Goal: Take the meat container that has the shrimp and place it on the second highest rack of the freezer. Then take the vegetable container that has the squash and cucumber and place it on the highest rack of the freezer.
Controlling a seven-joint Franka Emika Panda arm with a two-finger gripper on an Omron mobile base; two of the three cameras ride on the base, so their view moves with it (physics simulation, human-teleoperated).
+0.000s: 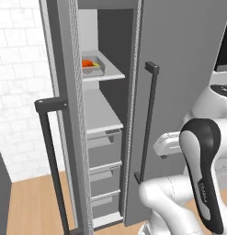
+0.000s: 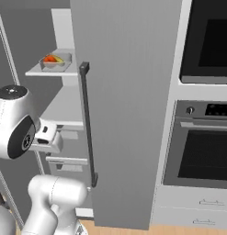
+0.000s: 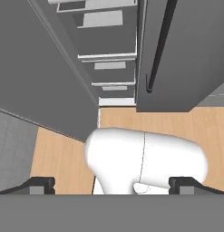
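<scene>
My gripper (image 3: 111,185) fingers wide apart, nothing held, pointing down at wood floor (image 3: 63,158). Beyond it the freezer (image 1: 179,69), door open, grey drawers (image 1: 104,151) low. Vegetable container (image 1: 93,65) with squash and cucumber sits on upper white shelf (image 1: 108,73).

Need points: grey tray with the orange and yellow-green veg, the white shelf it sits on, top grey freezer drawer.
Grey tray holding orange and yellow-green vegetables (image 1: 100,67): left base view, right rim.
White shelf under that tray (image 1: 112,72): left base view, bare front right part.
Top grey freezer drawer (image 1: 104,149): left base view, front panel.
</scene>
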